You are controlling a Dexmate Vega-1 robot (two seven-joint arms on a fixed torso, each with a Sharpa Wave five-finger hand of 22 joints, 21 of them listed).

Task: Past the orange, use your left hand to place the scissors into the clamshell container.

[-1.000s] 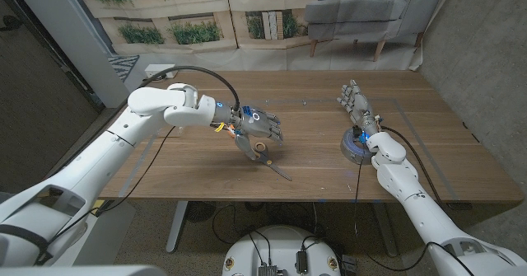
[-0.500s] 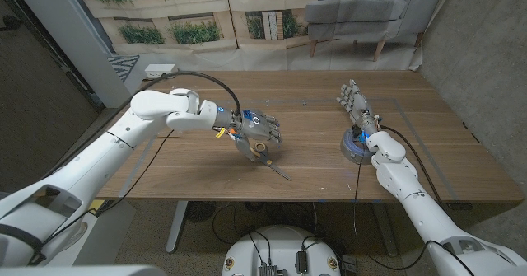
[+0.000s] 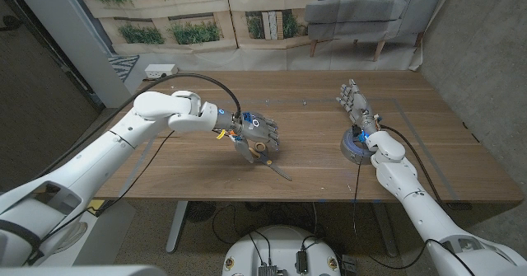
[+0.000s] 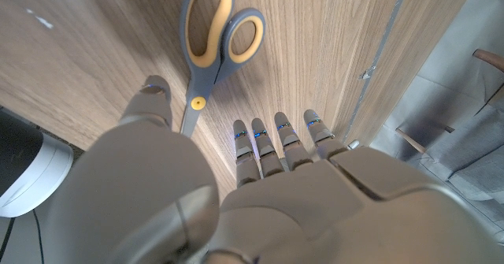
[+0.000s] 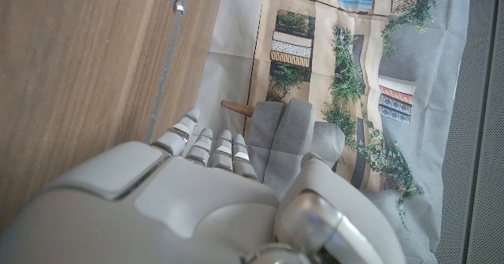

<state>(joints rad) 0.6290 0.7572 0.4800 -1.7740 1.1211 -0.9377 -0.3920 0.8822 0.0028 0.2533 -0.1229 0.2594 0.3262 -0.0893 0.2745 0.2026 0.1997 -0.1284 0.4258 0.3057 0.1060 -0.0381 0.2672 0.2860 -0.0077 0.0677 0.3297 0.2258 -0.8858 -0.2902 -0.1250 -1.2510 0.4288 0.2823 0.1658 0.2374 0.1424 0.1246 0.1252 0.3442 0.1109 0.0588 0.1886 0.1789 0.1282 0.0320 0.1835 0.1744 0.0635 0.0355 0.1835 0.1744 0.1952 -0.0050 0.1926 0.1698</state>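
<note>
The scissors (image 3: pixel 275 167) lie closed on the wooden table (image 3: pixel 329 177), near its front edge, orange-lined handles toward my left hand and blades pointing at the front edge. My left hand (image 3: pixel 257 133) hovers over the handles, fingers straight and apart from them, holding nothing. In the left wrist view the scissors (image 4: pixel 201 87) lie just past the thumb of my left hand (image 4: pixel 260 193), grey handles with yellow insides. My right hand (image 3: pixel 356 103) stands at the table's right side with its fingers stretched out, empty; my right hand (image 5: pixel 181 201) shows from behind in the right wrist view.
A thin taped line (image 3: pixel 428 144) marks the table's right part. A grey armchair (image 3: pixel 362 12) stands behind the table, and a white power strip (image 3: pixel 160 70) lies on the table at the back left. A black cable (image 3: pixel 206 77) loops over my left forearm.
My left arm and hand have shifted slightly to the right and down over the scissors' handles. The scissors and the right hand have not moved.
</note>
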